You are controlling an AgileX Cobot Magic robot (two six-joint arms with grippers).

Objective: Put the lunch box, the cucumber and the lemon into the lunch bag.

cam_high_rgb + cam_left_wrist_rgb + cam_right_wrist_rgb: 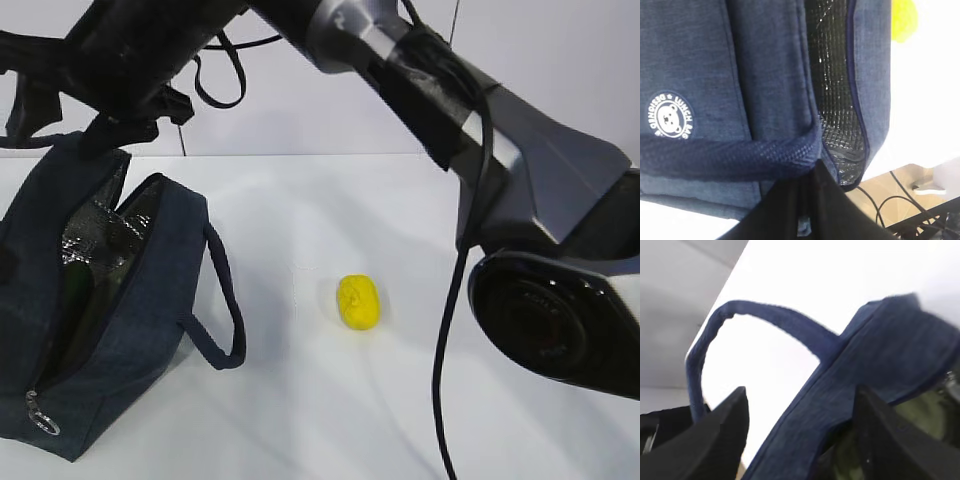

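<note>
The navy lunch bag (140, 330) stands open at the left, foil lining showing. Something green (78, 280) lies inside it, also seen past my right finger (925, 415); it is too dim to tell the cucumber from the lunch box. The yellow lemon (358, 302) lies on the white table right of the bag, and it shows at the top edge of the left wrist view (904, 20). My left gripper (812, 169) is shut on the bag's handle (730, 157). My right gripper (801, 395) is open astride the bag's side wall (840, 390), one finger outside and one inside.
The right arm (470, 120) reaches across the table from the right, above the lemon, toward the bag's far end. The bag's other handle (225, 300) sticks out in a loop from the bag's side. Cables and the table's edge (900, 195) show beyond the bag.
</note>
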